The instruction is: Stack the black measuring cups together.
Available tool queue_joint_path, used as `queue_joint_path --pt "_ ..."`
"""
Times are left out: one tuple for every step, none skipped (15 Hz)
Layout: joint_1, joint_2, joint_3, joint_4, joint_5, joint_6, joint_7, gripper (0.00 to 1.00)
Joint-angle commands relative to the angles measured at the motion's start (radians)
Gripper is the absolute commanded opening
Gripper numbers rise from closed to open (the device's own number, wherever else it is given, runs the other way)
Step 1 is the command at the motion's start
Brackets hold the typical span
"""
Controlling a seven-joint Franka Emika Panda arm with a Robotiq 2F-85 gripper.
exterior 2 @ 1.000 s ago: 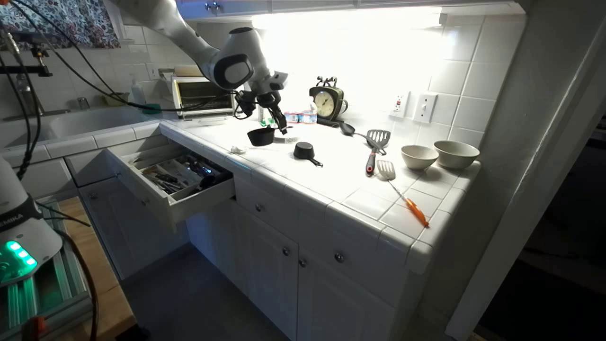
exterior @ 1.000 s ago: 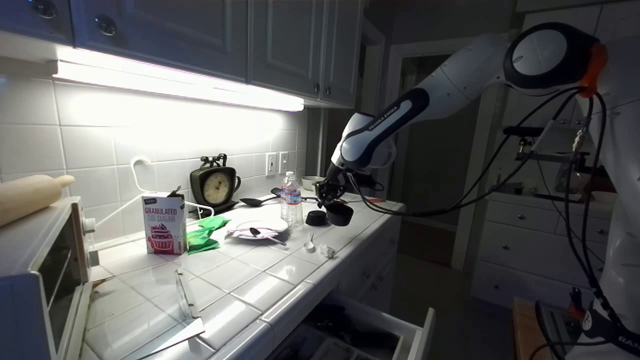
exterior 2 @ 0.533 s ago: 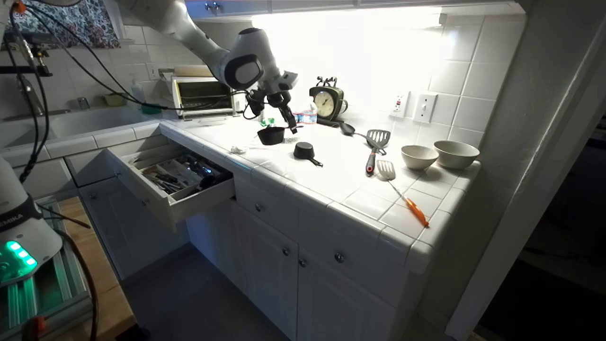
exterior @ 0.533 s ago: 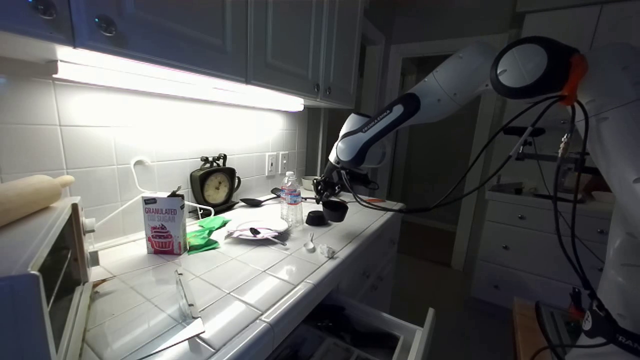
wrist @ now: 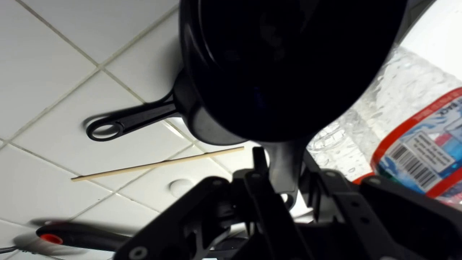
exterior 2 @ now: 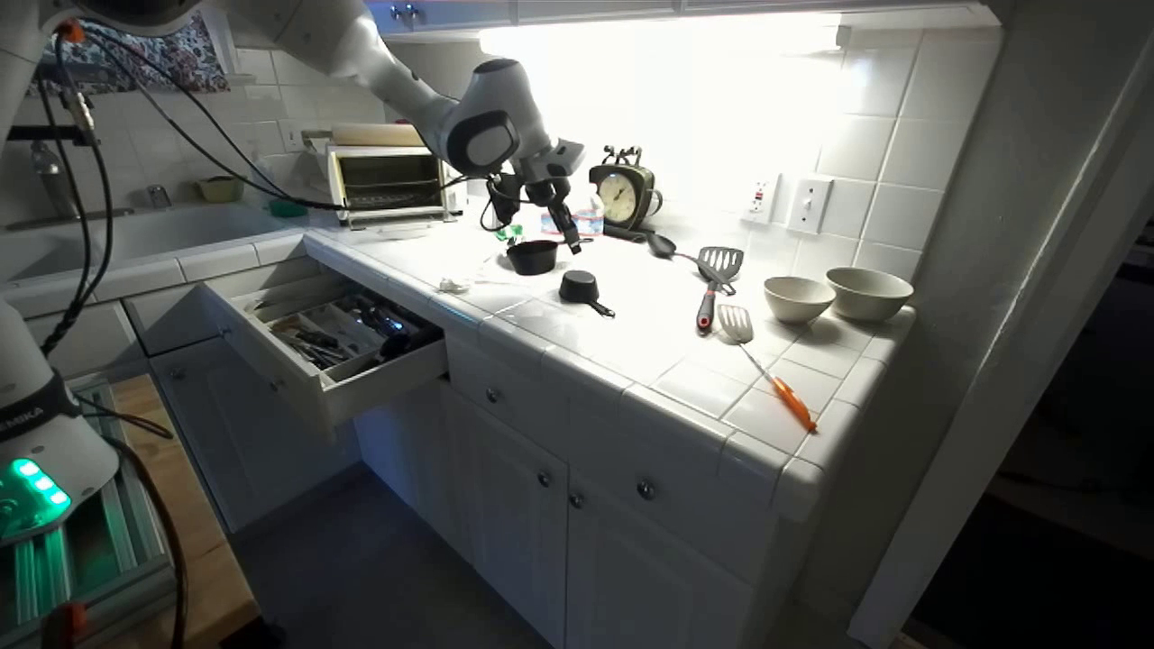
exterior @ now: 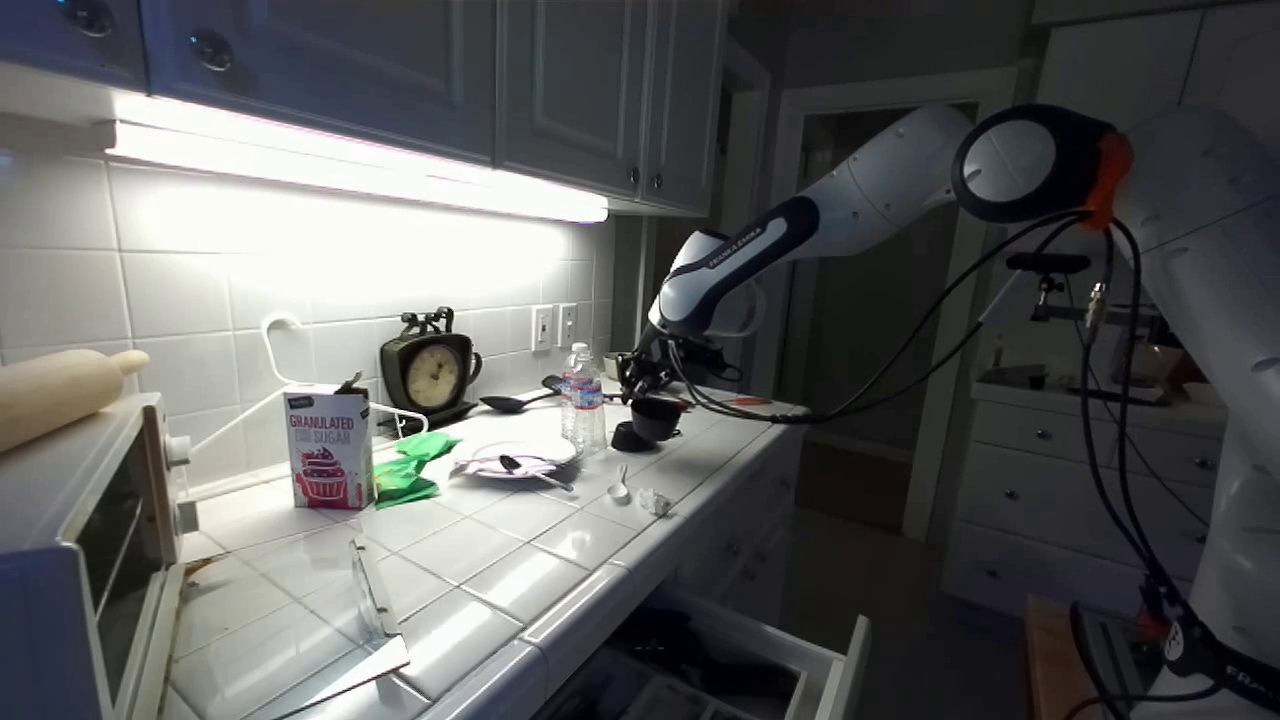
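Observation:
My gripper (wrist: 283,164) is shut on the handle of a black measuring cup (wrist: 288,68). The held cup is mouth up, above the counter, and also shows in both exterior views (exterior: 656,418) (exterior 2: 533,259). My gripper shows in both exterior views too (exterior: 640,382) (exterior 2: 574,242). Another black measuring cup (exterior 2: 579,287) lies upside down on the counter, handle toward the counter's front edge. In the wrist view it (wrist: 213,124) is partly hidden behind the held cup. The held cup is beside and above it, apart in an exterior view.
A water bottle (exterior: 582,405) stands close to the cups. A white plate (exterior: 500,450), a white spoon (exterior: 619,490) and a carton (exterior: 329,450) are on the counter. Spatulas (exterior 2: 735,323) and bowls (exterior 2: 800,302) stand further along. A drawer (exterior 2: 388,383) is open below.
My gripper has carried the held cup along the counter, closer to the upside-down cup. The upside-down cup has not moved.

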Motion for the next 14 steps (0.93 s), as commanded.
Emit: queue_joint_path --pt "-0.037 0.049 0.031 0.091 0.043 -0.019 -0.045 0.06" --pt "-0.044 0.057 0.036 0.104 0.044 -0.018 -0.053 0.06" --pt "-0.053 0.065 0.044 0.118 0.048 -0.017 -0.064 0.06" --pt "-0.062 0.073 0.055 0.131 0.052 -0.017 -0.079 0.06" --pt "-0.070 0.083 0.062 0.146 0.055 -0.020 -0.088 0.06" --pt "-0.076 0.090 0.068 0.157 0.057 -0.022 -0.097 0.06" --pt "-0.082 0.098 0.074 0.169 0.057 -0.024 -0.104 0.06" --pt "-0.087 0.108 0.079 0.182 0.056 -0.026 -0.111 0.06" --pt "-0.092 0.115 0.084 0.193 0.056 -0.029 -0.119 0.06" --pt "-0.095 0.122 0.087 0.201 0.054 -0.028 -0.128 0.06" --pt "-0.098 0.128 0.091 0.210 0.052 -0.024 -0.137 0.06" --pt "-0.099 0.135 0.092 0.218 0.049 -0.023 -0.142 0.06" --pt "-0.098 0.143 0.090 0.230 0.045 -0.027 -0.147 0.06" --pt "-0.099 0.150 0.091 0.241 0.044 -0.029 -0.153 0.06"
